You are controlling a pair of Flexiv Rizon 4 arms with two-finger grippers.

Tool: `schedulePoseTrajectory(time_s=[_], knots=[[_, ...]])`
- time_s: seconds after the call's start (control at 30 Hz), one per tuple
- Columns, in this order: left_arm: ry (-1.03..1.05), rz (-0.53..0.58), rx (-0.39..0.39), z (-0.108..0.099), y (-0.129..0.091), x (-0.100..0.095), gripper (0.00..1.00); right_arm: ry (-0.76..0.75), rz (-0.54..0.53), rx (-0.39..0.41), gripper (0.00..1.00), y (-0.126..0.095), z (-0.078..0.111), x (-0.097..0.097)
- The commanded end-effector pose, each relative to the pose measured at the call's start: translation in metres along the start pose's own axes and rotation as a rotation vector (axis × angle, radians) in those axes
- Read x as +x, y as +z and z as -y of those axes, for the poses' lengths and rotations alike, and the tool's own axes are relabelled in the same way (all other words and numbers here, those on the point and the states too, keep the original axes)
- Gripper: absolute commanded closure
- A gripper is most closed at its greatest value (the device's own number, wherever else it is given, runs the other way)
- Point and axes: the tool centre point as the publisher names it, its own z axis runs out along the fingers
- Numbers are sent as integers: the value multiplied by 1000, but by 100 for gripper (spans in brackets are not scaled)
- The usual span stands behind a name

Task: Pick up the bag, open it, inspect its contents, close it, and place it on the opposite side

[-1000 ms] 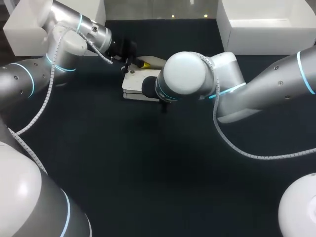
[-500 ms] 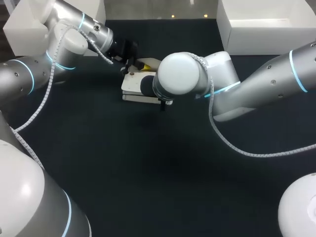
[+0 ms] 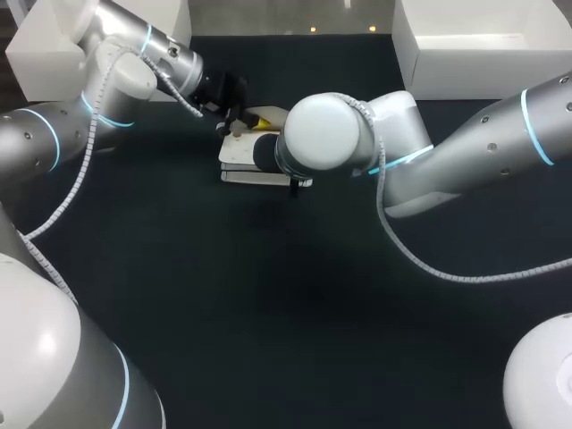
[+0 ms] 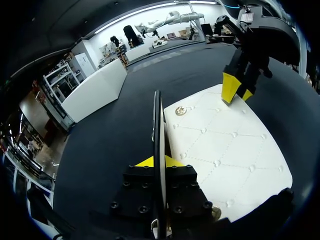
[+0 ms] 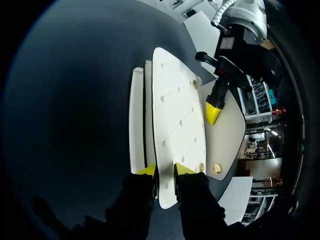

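Table (image 3: 268, 295): we have the white bag (image 3: 239, 154) flat at far-middle, long axis left-right, flap (image 3: 273, 114) toward the far edge. Our right gripper (image 5: 165, 170) pinches its right end. Our left gripper (image 4: 159, 161) clamps what looks like the flap's edge.

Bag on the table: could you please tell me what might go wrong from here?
1. The left hand pinches the thin flap edge-on near its rim; that shallow hold may slip.
2. The right hand clamps the bag at the edge far from the left hand, so if the arms pull apart, the flap could be strained or the bag dragged.
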Motion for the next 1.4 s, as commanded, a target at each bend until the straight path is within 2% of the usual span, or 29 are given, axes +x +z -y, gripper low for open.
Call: schedulePoseTrajectory(time_s=[0.03,0.07,0.3,0.63,0.8,0.83,0.87,0.93,0.97,1.1,1.17,1.3,1.4], knots=[[9,1,6,-1,0,2,100,1,8,-4,92,1,0,0],[14,5,12,-1,0,2,100,2,9,-4,100,1,0,0],[77,34,61,2,-2,11,100,24,-9,3,100,7,8,1],[216,104,73,1,4,34,100,24,-9,3,100,7,8,1],[218,118,79,3,3,37,100,24,-9,3,100,7,8,1],[211,123,70,4,2,36,97,24,-9,3,100,7,8,1],[205,124,67,6,-1,35,71,24,-9,3,100,7,8,1],[187,129,44,10,-6,31,47,24,-9,3,100,7,8,1],[179,131,41,12,-9,29,43,24,-9,3,100,7,8,1],[176,128,49,18,-19,22,41,24,-9,3,100,7,8,1],[182,139,46,20,-23,19,45,24,-9,3,100,7,8,1],[196,153,52,22,-29,16,60,24,-9,3,100,7,8,1],[199,154,53,20,-30,14,79,24,-9,3,100,7,8,1]])
